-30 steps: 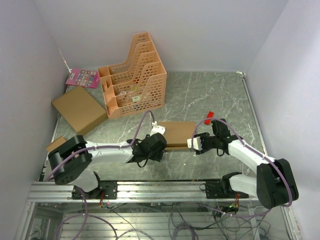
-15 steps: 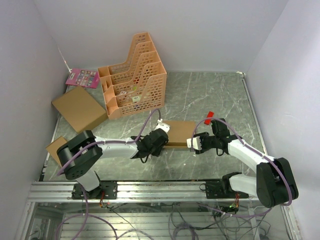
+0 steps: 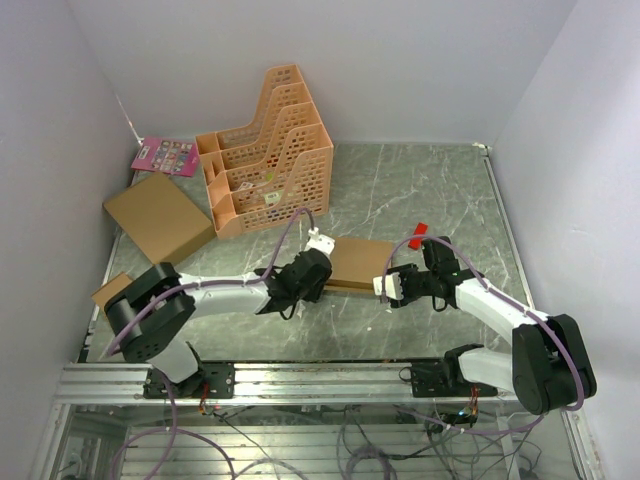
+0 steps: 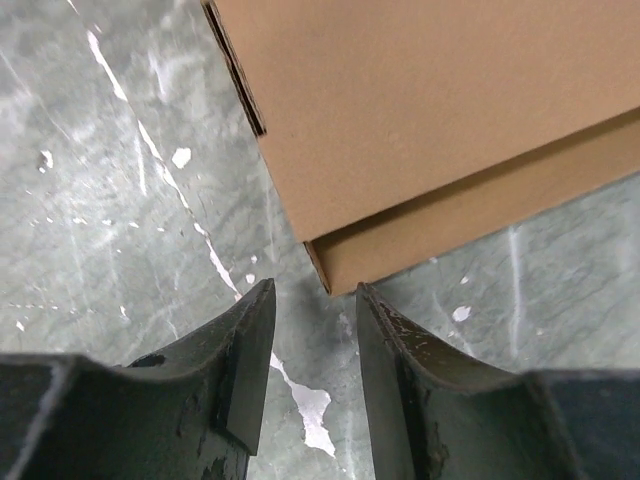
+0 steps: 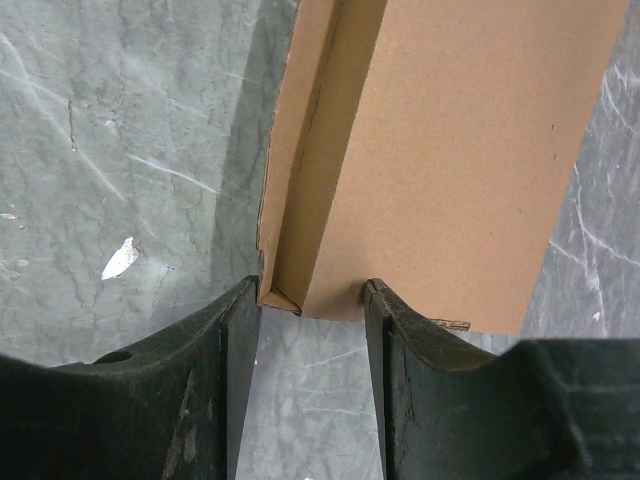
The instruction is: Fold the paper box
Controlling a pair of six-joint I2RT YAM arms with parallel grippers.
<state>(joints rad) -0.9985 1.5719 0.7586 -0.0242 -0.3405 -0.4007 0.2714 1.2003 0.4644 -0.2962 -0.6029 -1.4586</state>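
Note:
The paper box (image 3: 356,263) lies flat mid-table as a shallow brown cardboard shape between my two grippers. In the left wrist view its near corner (image 4: 335,270) sits just ahead of my left gripper (image 4: 313,295), which is open with only table between the fingers. From above, my left gripper (image 3: 324,270) is at the box's left end. My right gripper (image 5: 312,295) is closed on the box at the right end. One fingertip (image 5: 250,300) is against a folded side flap (image 5: 300,200), the other against the top panel (image 5: 470,150). My right gripper (image 3: 381,285) touches the box's edge.
An orange file organiser (image 3: 268,155) stands at the back. A larger flat cardboard box (image 3: 158,218) and a pink card (image 3: 165,155) lie at the left. A small brown box (image 3: 112,290) sits by the left arm. A red scrap (image 3: 417,231) lies behind the paper box.
My left gripper has slid up toward the box's left corner, and its jaws have narrowed. The right arm and the box have not moved.

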